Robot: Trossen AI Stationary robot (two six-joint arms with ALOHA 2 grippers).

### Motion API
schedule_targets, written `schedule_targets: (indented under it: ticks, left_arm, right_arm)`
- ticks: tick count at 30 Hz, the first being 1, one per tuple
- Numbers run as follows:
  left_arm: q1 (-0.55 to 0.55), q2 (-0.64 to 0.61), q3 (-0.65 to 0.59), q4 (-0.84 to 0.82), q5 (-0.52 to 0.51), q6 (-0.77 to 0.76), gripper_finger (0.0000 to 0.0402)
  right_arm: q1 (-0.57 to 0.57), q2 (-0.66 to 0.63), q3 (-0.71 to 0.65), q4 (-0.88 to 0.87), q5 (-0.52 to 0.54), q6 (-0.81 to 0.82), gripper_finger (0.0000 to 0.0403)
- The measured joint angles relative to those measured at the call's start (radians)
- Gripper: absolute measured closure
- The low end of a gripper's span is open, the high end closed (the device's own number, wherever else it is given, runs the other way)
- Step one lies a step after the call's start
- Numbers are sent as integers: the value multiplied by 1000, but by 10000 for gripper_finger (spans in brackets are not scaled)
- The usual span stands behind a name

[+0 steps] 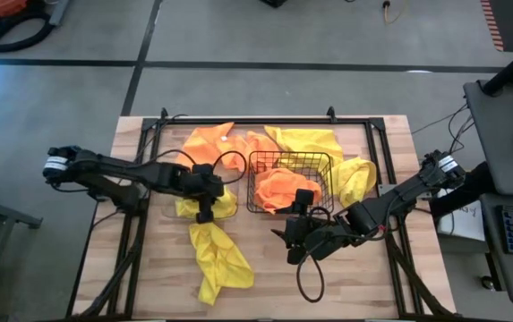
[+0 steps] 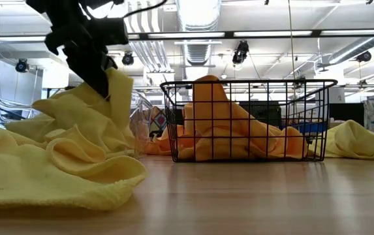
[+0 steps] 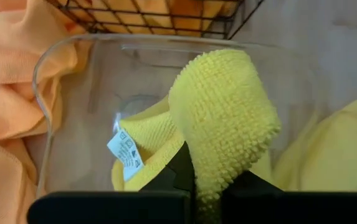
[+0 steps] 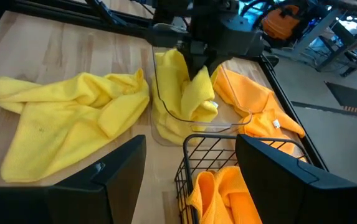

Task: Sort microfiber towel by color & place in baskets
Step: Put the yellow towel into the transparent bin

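Note:
My left gripper (image 1: pixel 204 212) stands over the clear plastic bin (image 3: pixel 47 93), shut on a yellow towel (image 3: pixel 225 118). It also shows in the low view (image 2: pixel 98 78) and the right wrist view (image 4: pixel 198 62). The black wire basket (image 1: pixel 290 182) sits right of the bin, with orange towels (image 1: pixel 278 186) resting on its floor. My right gripper (image 1: pixel 294 234) is open, hovering at the wire basket's near side and touching nothing. Another yellow towel (image 1: pixel 216 259) lies flat on the table near the bin. My left gripper pinches a fold of the yellow towel (image 3: pixel 218 155) between its two fingers (image 3: pixel 181 171), coming from above and pointing down. The towel bulges up over the fingertips as a thick doubled loop. Its lower part (image 4: pixel 178 102) hangs slack into the clear bin.
More yellow towels lie beyond the wire basket (image 1: pixel 310 143) and to its right (image 1: pixel 354 179). Orange towels (image 1: pixel 213 143) are heaped at the far side, left of the basket. A black cable (image 1: pixel 308 282) loops from my right arm above the near table. Bare wood shows near the front edge.

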Motion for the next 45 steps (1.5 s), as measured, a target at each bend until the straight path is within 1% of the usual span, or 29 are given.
schedule_targets:
  ticks: [4,8,14,16,19,23,29,32,35,38,40,42,45]
  left_arm:
    - [27,23,0,0,-1,6,401]
    - [45,36,0,13,-59,12,401]
    - [55,53,0,23,-74,10,401]
    - [55,53,0,25,-85,7,394]
    - [55,44,0,25,-89,8,370]
    - [55,23,5,9,-90,22,323]
    - [55,1,65,-135,-90,18,255]
    - [55,1,111,-218,-90,-4,234]
    - [55,1,148,-270,-88,-8,224]
    - [53,-5,166,-275,-86,2,223]
    - [48,-6,164,-266,-62,34,231]
    - [37,-3,146,-232,-59,77,252]
    - [36,6,110,-201,-108,102,304]
  right_arm:
    - [0,0,0,0,0,0,158]
    - [0,0,0,0,0,-1,158]
    - [0,0,-2,0,0,-1,158]
    - [0,0,-2,0,0,-2,158]
    - [0,0,-3,0,0,-3,158]
    - [0,0,-4,0,0,-3,158]
    - [0,0,-5,0,-1,-3,158]
    - [0,0,-5,0,-1,-3,158]
    - [0,0,-5,0,-1,-3,158]
    - [0,0,-5,0,-1,-3,158]
    - [0,0,-5,0,-1,-3,158]
    - [0,0,-5,0,-1,-3,158]
    - [0,0,-5,0,-1,-3,158]
